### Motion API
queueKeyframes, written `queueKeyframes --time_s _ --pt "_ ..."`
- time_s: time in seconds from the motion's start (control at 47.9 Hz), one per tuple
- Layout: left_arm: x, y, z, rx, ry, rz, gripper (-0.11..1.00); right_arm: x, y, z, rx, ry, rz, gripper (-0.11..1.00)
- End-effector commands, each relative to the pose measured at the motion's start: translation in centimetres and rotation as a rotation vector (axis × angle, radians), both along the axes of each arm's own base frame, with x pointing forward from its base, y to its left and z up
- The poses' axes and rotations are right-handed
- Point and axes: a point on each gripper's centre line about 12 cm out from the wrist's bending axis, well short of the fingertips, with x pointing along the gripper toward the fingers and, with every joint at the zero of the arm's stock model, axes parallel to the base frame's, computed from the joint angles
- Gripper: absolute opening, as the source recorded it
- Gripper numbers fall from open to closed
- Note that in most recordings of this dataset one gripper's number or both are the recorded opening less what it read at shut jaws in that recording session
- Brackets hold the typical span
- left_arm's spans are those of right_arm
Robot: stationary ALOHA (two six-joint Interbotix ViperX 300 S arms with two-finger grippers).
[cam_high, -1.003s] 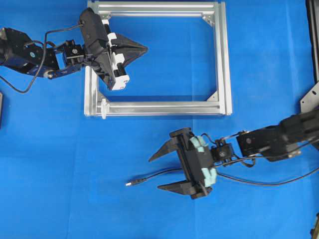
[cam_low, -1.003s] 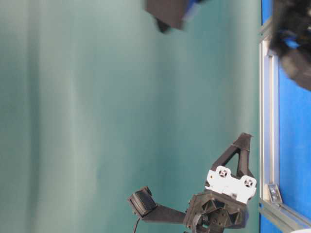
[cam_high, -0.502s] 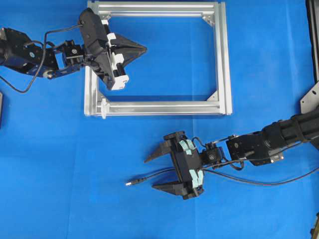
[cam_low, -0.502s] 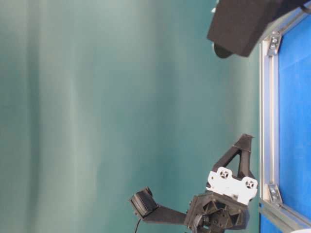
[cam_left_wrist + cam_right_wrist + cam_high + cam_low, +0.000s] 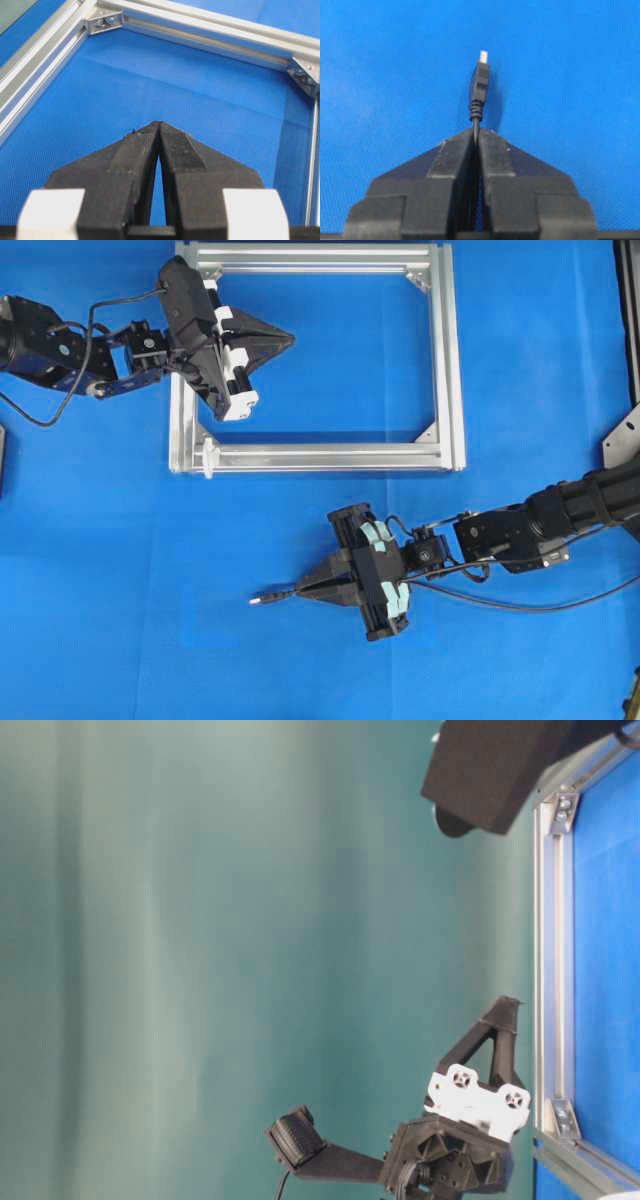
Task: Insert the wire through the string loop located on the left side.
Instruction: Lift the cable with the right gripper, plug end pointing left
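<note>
Wire [image 5: 480, 598] lies on the blue mat [image 5: 150, 590] with its long axis running roughly across the overhead view, the plug [image 5: 480, 85] and its silver tip pointing left, away from the right gripper [image 5: 300, 590]. That gripper's jaws are pressed together on the wire just behind the plug, so the plug sticks out straight ahead of the fingertips and the rest of the cable trails back past the wrist toward the right edge. The left gripper [image 5: 288, 338] hangs over the inside of the silver frame [image 5: 445, 360], near its left bar, jaws pressed together on nothing, tips pointing right across the frame's opening. The string loop [image 5: 209, 455] sits at the frame's lower left corner, behind and below the left jaws, and up and to the left of the right jaws, well apart from the plug. No writing or label can be read anywhere. The surface is a finely textured blue mat; the table-level view, turned on its side, shows a plain teal backdrop [image 5: 200, 960] behind it.
</note>
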Motion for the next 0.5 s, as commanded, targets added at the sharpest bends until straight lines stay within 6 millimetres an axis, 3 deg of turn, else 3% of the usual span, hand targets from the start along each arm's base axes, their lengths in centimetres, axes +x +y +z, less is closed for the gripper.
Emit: queueKeyframes --time_s 0.0,0.272,0.481 --pt "0.1 0.1 1.4 0.015 -0.039 -0.001 0.00 0.4 0.3 1.2 0.011 -0.041 0.006 -0.01" --pt "0.0 0.0 1.3 0.009 -0.036 0.000 0.00 0.3 0.3 1.3 0.012 -0.040 0.007 -0.01" --pt "0.0 0.0 1.4 0.008 -0.038 0.000 0.00 -0.3 0.1 3.5 0.018 -0.060 0.007 -0.01"
